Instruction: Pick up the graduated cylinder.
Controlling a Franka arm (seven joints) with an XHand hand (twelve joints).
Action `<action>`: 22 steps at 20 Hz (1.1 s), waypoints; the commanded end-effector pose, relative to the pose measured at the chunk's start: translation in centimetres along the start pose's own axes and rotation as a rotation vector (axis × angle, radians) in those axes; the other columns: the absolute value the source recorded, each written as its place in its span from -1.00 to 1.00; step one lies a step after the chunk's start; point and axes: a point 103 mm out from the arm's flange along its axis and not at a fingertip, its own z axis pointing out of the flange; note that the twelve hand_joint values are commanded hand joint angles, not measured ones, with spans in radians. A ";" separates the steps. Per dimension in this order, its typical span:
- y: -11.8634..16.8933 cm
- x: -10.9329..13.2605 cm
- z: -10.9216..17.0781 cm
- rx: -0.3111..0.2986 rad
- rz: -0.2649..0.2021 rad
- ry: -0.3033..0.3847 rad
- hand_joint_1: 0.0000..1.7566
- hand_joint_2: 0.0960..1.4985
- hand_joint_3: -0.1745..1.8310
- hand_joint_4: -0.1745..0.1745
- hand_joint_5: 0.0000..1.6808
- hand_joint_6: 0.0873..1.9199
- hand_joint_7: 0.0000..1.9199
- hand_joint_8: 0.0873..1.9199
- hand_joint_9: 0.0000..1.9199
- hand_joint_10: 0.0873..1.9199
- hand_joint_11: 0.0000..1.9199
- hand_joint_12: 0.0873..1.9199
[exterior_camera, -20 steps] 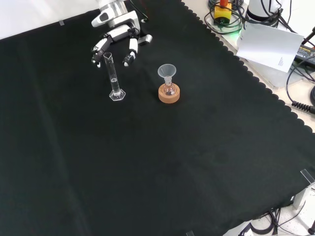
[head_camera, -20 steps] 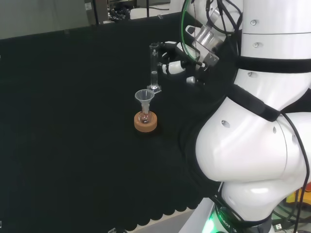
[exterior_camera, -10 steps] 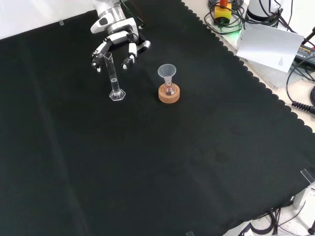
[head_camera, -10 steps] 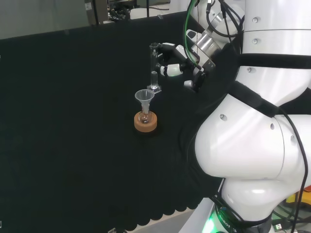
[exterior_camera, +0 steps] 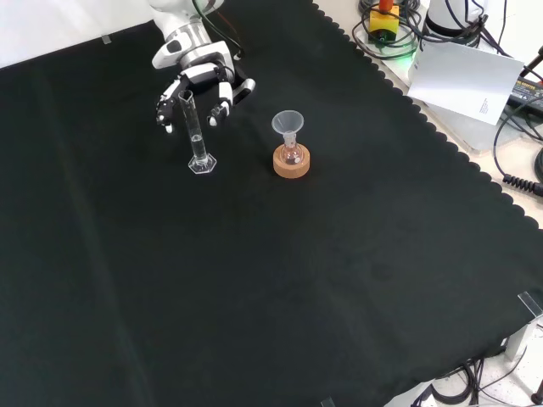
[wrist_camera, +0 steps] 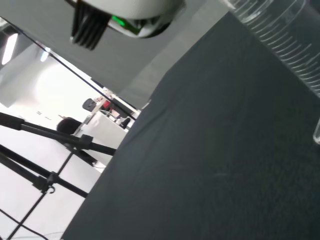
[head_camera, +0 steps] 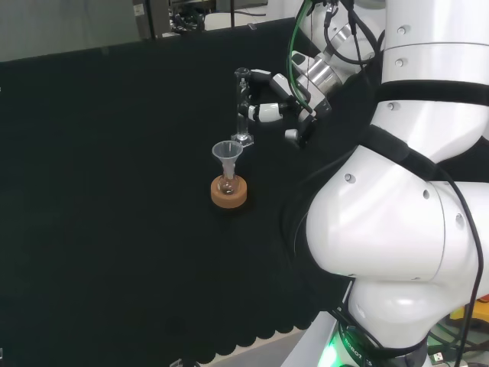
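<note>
Graduated cylinder: in the front view the graduated cylinder (exterior_camera: 197, 136) stands upright on the black cloth of the desk (exterior_camera: 280, 280), left of the funnel and well clear of it; in the head view it is the tall clear tube (head_camera: 242, 107) just beyond the funnel, and in the wrist view its ribbed scale marks (wrist_camera: 287, 42) run close past my palm.

My hand: my hand (exterior_camera: 197, 80) sits at the cylinder's top, fingers (exterior_camera: 219, 112) spread and only gently bent, one group to each side of the tube. I judge that I have not closed on it; nothing is held. In the head view the hand (head_camera: 269, 99) reaches in from the right, level with the upper part of the tube.

How it will handle: thin clear glass or plastic, so light, stiff, smooth and likely slippery. Tall on a small hexagonal foot (exterior_camera: 202, 164), it should tip easily if nudged sideways.

Where to hold: around the upper tube, fingers and thumb on opposite sides, closing evenly so neither side pushes first.

Funnel and flask: to the right in the front view, a clear funnel (exterior_camera: 288, 125) sits in a small flask (exterior_camera: 293, 155) on a cork ring (exterior_camera: 291, 164); keep away from it when lifting.
</note>
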 end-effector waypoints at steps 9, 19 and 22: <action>0.3 -0.8 1.1 -0.008 -0.024 0.087 0.18 -0.24 -0.11 -0.29 -0.34 -1.00 -0.50 -0.40 -0.23 -0.53 -0.48 0.26; 0.4 -1.5 1.7 -0.003 -0.009 0.086 0.19 -0.22 -0.12 -0.27 -0.28 -1.00 -0.45 -0.42 -0.16 -0.58 -0.39 0.22; 0.3 -1.7 1.9 -0.004 -0.005 0.091 0.19 -0.20 -0.14 -0.27 -0.28 -0.99 -0.42 -0.43 -0.12 -0.60 -0.37 0.20</action>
